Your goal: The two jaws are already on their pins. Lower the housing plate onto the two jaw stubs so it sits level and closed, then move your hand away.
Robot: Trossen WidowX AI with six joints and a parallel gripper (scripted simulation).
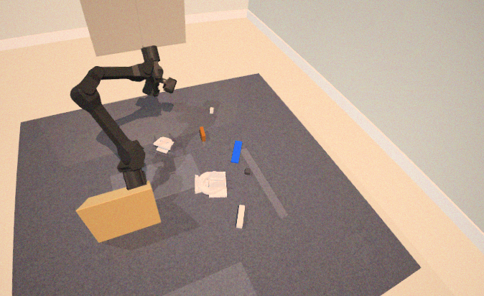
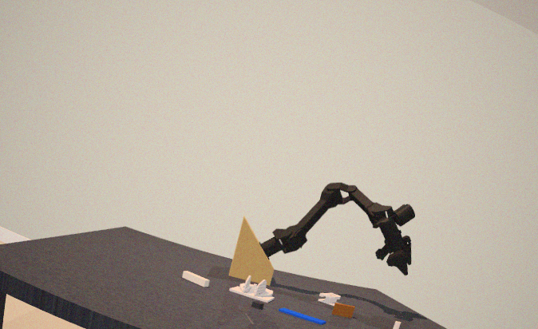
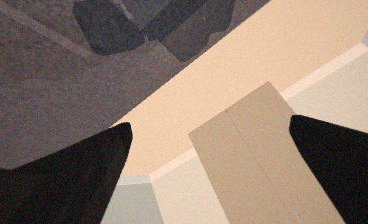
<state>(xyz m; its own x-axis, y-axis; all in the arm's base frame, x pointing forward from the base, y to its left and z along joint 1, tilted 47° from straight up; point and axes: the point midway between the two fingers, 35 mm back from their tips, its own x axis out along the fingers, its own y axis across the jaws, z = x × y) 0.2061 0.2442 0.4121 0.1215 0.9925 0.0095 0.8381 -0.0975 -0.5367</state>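
Observation:
The white base (image 1: 220,191) (image 2: 238,291) lies on the dark table, with two white jaws standing up from it side by side in the exterior view. The white piece that looks like the housing plate (image 1: 164,143) (image 2: 330,297) lies apart from the base, nearer the arm, with a stepped edge. It is not on the jaws. Jaw pins and stubs are too small to make out. My gripper (image 1: 154,92) (image 2: 405,267) (image 3: 208,126) is open and empty, high above the table's far edge, well away from both white parts. Neither white part shows in the wrist view.
A yellow-tan block (image 1: 122,215) (image 2: 248,257) stands by the arm's base. An orange block (image 1: 202,133) (image 2: 342,310), blue bar (image 1: 236,151) (image 2: 302,316), dark cube (image 1: 247,171) (image 2: 257,304), white bar (image 1: 240,216) (image 2: 195,278) and small white block (image 1: 211,110) (image 2: 397,325) lie around.

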